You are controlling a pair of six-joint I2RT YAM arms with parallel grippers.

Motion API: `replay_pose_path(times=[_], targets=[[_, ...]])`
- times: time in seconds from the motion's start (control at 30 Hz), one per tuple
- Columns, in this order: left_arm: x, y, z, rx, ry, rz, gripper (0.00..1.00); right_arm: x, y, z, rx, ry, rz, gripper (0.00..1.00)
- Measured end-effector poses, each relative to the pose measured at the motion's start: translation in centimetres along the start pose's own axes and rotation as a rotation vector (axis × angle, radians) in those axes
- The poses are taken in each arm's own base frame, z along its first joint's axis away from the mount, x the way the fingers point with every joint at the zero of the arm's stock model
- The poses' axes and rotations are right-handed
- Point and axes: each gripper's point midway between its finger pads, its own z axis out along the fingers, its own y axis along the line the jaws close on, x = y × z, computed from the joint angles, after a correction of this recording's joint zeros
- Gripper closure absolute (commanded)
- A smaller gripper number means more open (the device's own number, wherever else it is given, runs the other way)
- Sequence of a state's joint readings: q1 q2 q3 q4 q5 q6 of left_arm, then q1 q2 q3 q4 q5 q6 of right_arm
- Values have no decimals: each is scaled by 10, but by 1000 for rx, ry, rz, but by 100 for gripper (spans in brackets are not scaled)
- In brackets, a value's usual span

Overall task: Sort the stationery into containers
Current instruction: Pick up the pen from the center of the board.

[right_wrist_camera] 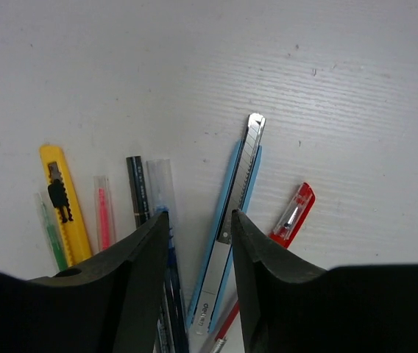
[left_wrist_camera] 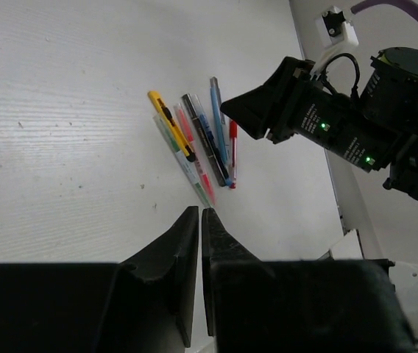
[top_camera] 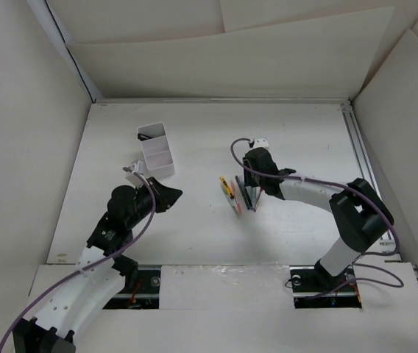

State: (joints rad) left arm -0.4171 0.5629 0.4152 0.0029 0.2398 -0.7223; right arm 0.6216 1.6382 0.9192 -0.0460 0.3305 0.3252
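Observation:
The stationery lies in a tight row on the table [top_camera: 232, 195]. In the right wrist view it is a green pen [right_wrist_camera: 51, 239], a yellow cutter [right_wrist_camera: 65, 209], a pink pen [right_wrist_camera: 104, 220], a black pen [right_wrist_camera: 137, 195], a clear blue pen [right_wrist_camera: 161, 187], a blue cutter [right_wrist_camera: 240, 198] and a red pen [right_wrist_camera: 293, 213]. My right gripper [right_wrist_camera: 200, 215] is open just above the row, its jaws on either side of the blue cutter, holding nothing. The white three-compartment box [top_camera: 157, 151] stands at the back left. My left gripper [left_wrist_camera: 200, 213] is shut and empty, between box and row.
White walls close in the table on the left, back and right. A metal rail [top_camera: 360, 158] runs along the right edge. The right arm's body [left_wrist_camera: 341, 125] and its purple cable hang over the row's far side.

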Motion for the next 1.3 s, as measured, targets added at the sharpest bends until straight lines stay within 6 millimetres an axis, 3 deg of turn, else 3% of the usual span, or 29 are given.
replay_pose_path(times=[0.13, 0.27, 0.33, 0.43, 0.57, 0.67, 0.77, 0.93, 1.07, 1.3], targets=[[9, -2, 4, 34, 44, 0, 96, 5, -3, -3, 0, -6, 18, 59], [20, -5, 14, 63, 113, -6, 96, 6, -18, -32, 6, -60, 57, 65], [25, -2, 19, 60, 140, -12, 96, -7, -29, -58, 5, -132, 99, 73], [31, -3, 35, 25, 190, -8, 91, -40, -45, -96, 0, -264, 176, 75], [33, -42, 72, 17, 232, 62, 85, -77, -68, -151, -6, -436, 268, 71], [49, -90, 111, 54, 273, 124, 83, -79, -79, -176, 4, -474, 290, 65], [73, -108, 150, 40, 309, 160, 81, -74, -92, -192, 27, -477, 295, 57], [118, -88, 214, -102, 370, 202, 81, -74, -111, -219, 59, -506, 308, 47], [143, -67, 241, -218, 379, 238, 77, -77, -119, -233, 71, -528, 314, 44], [140, -64, 270, -323, 294, 276, 74, -72, -120, -242, 56, -533, 297, 43]])
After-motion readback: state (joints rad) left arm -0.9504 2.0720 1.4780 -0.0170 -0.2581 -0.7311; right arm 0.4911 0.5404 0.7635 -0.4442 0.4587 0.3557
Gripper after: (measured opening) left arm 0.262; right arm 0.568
